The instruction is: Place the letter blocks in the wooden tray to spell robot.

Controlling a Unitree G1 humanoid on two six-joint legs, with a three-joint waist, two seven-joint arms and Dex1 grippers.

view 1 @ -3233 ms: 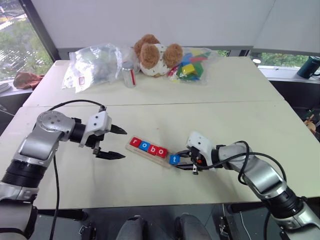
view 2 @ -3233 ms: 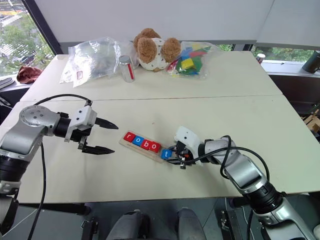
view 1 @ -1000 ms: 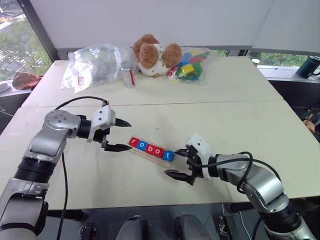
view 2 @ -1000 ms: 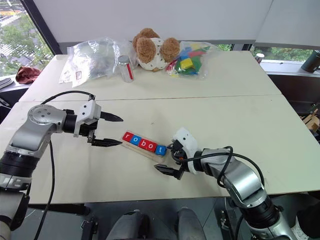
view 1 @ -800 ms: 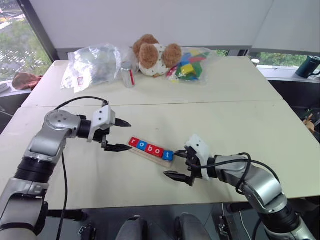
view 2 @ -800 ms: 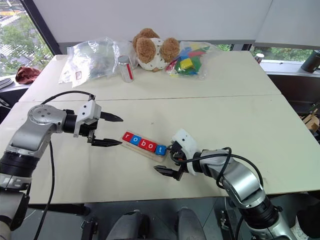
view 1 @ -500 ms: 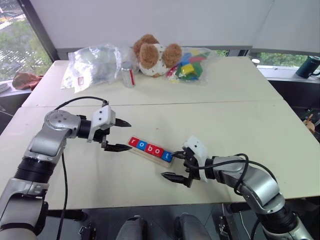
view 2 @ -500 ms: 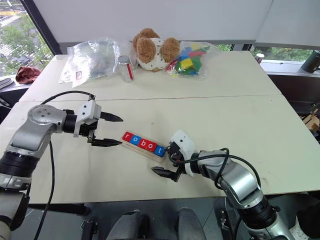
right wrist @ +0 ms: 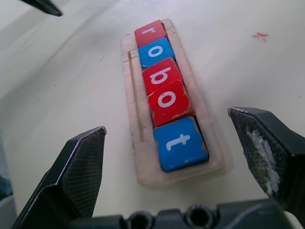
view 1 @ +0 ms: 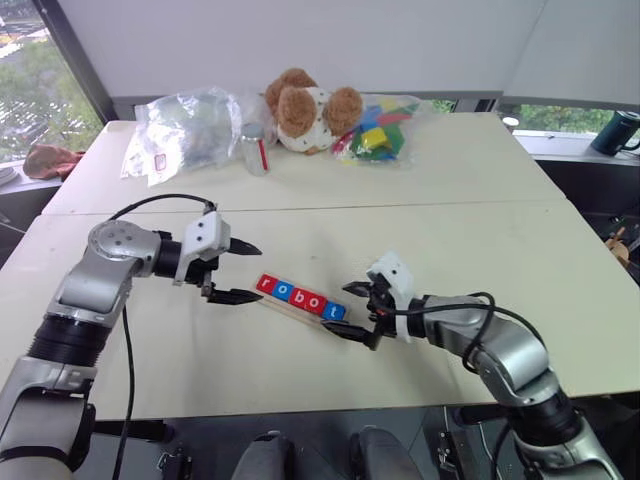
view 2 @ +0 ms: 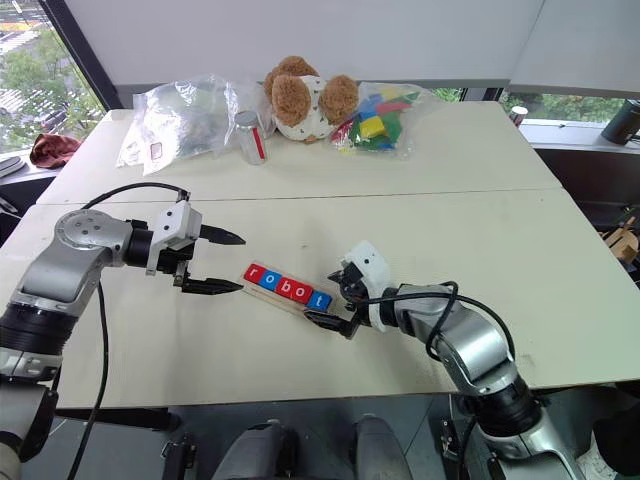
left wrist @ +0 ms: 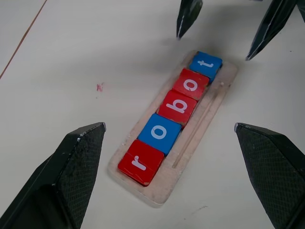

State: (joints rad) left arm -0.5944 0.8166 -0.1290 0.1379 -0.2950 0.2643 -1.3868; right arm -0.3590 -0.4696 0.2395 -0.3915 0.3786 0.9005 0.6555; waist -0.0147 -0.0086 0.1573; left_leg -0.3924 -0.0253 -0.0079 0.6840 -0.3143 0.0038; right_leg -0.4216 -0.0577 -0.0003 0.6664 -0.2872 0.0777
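Note:
The wooden tray [view 1: 287, 305] lies slantwise on the white table between my two grippers. Five letter blocks [left wrist: 178, 107] sit in it in a row: red r [right wrist: 150, 32], blue o [right wrist: 156, 51], red b [right wrist: 163, 75], red o [right wrist: 169, 101], blue t [right wrist: 181, 142]. The second o sits slightly tilted against the b. My left gripper [view 1: 258, 272] is open, just off the r end. My right gripper [view 1: 337, 309] is open at the t end, its fingers either side of the tray's end, touching nothing.
At the table's far side are a clear plastic bag [view 1: 185, 130], a can [view 1: 257, 148], a teddy bear [view 1: 305, 108] and a bag of coloured toy blocks [view 1: 380, 128]. A seam [view 1: 400, 208] runs across the table behind the tray.
My right gripper let go of the t block, drew back open, then slid forward to straddle the tray's t end. My left gripper came nearer the r end and has since stayed still.

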